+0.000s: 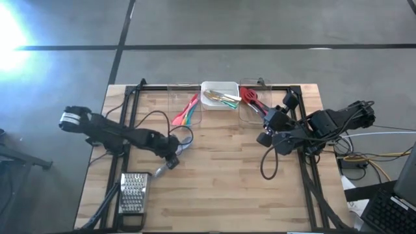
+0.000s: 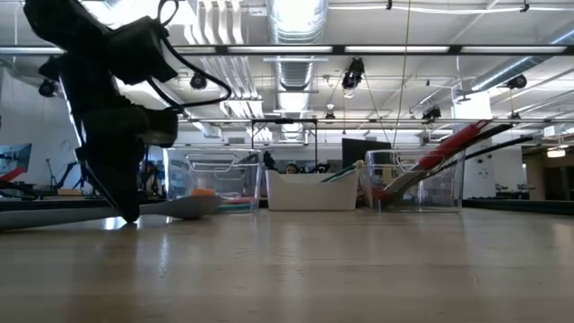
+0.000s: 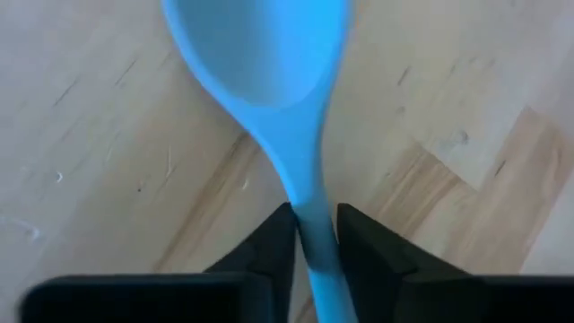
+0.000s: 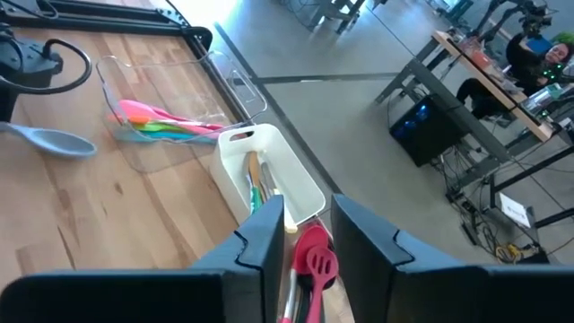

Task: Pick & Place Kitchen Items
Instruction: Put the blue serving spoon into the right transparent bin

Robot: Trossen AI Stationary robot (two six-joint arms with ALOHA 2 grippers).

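A blue spoon (image 3: 269,63) lies low over the wooden table (image 1: 221,182), left of centre, and also shows in the high view (image 1: 184,145). My left gripper (image 3: 314,215) is shut on its handle and shows in the low view (image 2: 126,208) pointing down. My right gripper (image 4: 308,211) is open and holds nothing. It hovers at the back right (image 1: 265,129) over a clear container (image 1: 252,104) holding a red slotted spatula (image 4: 316,260) and black utensils. My left gripper pinches the spoon's handle (image 3: 309,235) between its two fingers, a short way behind the bowl. The fingers come from above, pointing down, and lie across the handle. The bowl (image 2: 190,206) is level at about table height; whether it rests on the wood I cannot tell.
A clear container (image 1: 185,109) with pink, orange and green utensils and a white bin (image 1: 220,94) with several utensils stand along the far edge. A metal grater (image 1: 133,193) lies near the front left. Black frame rails and cables run along both sides.
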